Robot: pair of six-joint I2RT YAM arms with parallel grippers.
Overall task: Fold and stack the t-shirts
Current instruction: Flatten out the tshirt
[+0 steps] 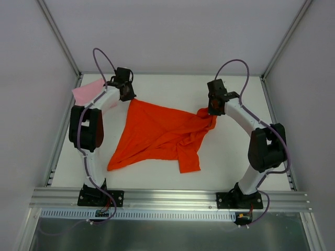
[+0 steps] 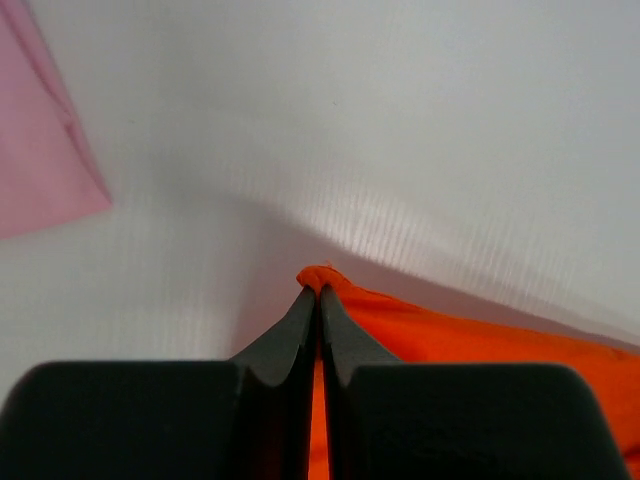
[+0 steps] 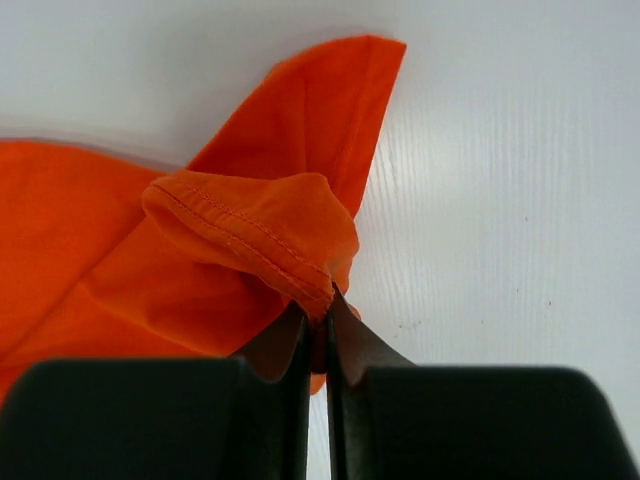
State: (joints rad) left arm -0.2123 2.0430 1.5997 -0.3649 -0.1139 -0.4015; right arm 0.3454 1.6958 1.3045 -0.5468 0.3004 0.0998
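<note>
The orange-red t-shirt lies crumpled across the middle of the table, stretched between both grippers. My left gripper is shut on its far left corner, which pokes out between the fingertips in the left wrist view. My right gripper is shut on a hemmed edge at the shirt's far right, shown bunched in the right wrist view. The light pink shirt lies flat at the far left corner behind the left arm. It also shows in the left wrist view.
The white table is walled by grey panels at the back and sides. A metal rail runs along the near edge by the arm bases.
</note>
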